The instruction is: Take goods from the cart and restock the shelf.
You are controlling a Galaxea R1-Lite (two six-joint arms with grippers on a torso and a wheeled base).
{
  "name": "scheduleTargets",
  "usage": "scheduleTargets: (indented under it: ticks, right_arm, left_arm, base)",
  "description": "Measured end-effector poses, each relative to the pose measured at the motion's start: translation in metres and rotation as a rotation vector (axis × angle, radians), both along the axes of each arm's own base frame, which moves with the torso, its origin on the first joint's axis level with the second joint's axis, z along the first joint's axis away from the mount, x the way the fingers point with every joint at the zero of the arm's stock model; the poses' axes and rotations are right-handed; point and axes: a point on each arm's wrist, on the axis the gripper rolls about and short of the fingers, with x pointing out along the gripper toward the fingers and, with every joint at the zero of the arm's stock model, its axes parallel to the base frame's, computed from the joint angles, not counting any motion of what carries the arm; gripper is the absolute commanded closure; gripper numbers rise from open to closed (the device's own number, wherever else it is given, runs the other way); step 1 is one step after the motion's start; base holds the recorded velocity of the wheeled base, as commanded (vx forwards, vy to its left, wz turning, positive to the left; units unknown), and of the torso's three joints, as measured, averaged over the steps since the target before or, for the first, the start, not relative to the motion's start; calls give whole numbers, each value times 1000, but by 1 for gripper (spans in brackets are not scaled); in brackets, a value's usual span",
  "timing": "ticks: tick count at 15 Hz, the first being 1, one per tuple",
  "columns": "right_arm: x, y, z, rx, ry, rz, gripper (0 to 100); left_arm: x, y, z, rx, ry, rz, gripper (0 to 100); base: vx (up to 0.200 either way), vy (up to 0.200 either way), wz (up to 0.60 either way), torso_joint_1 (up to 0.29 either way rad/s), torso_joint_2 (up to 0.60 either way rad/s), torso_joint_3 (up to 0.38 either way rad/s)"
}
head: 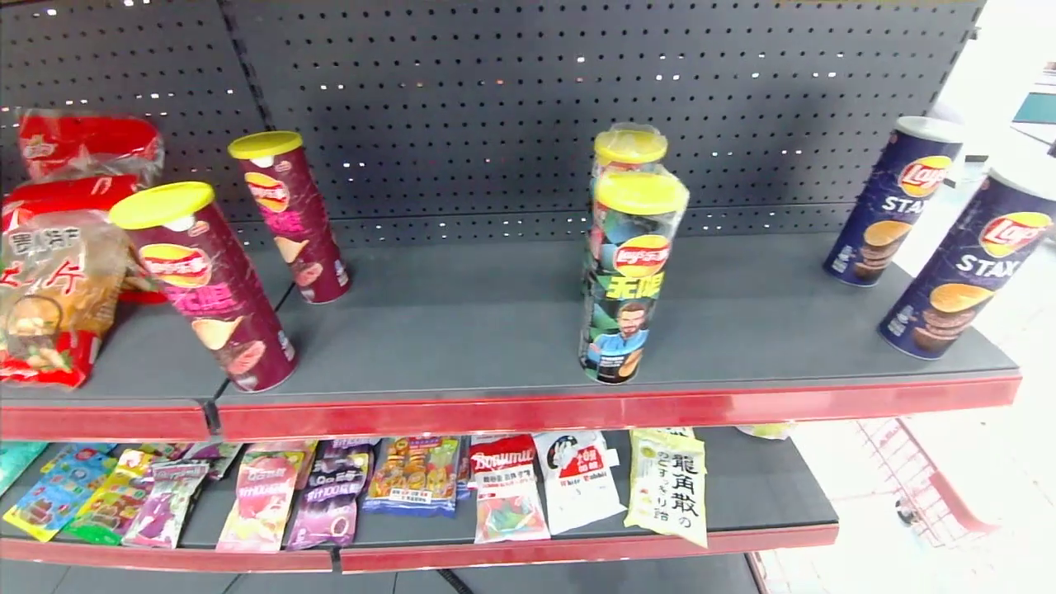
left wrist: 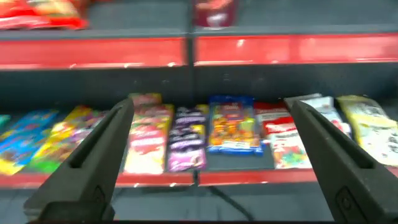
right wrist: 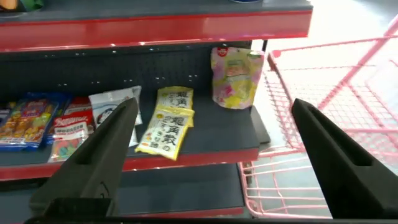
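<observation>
My left gripper point(left wrist: 210, 106) is open and empty, facing the lower shelf's row of candy packets point(left wrist: 186, 137). My right gripper point(right wrist: 214, 104) is also open and empty, in front of the lower shelf's right end, where yellow packets point(right wrist: 171, 121) lie and a pale yellow-green bag point(right wrist: 235, 78) stands. Right of it is the pink wire cart point(right wrist: 323, 45), whose inside is out of sight. On the upper shelf point(head: 577, 410) stand maroon chip cans point(head: 202, 285), green cans point(head: 631, 272) and navy cans point(head: 895, 198).
Red and brown snack bags point(head: 58, 280) crowd the upper shelf's left end. Wide bare gaps lie between the can groups. The lower shelf point(head: 767, 495) has free room at its right end. The cart's corner point(head: 932, 487) shows beyond the shelf's right end, low down.
</observation>
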Motion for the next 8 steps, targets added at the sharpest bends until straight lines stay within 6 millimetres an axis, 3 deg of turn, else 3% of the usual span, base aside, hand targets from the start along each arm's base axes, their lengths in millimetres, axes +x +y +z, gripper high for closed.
scheduleTargets:
  ticks: [8]
  right_arm:
    - [0, 0, 0, 2, 0, -1, 0]
  left_arm:
    - [0, 0, 0, -1, 0, 0, 0]
  base:
    - [0, 0, 0, 0, 0, 0]
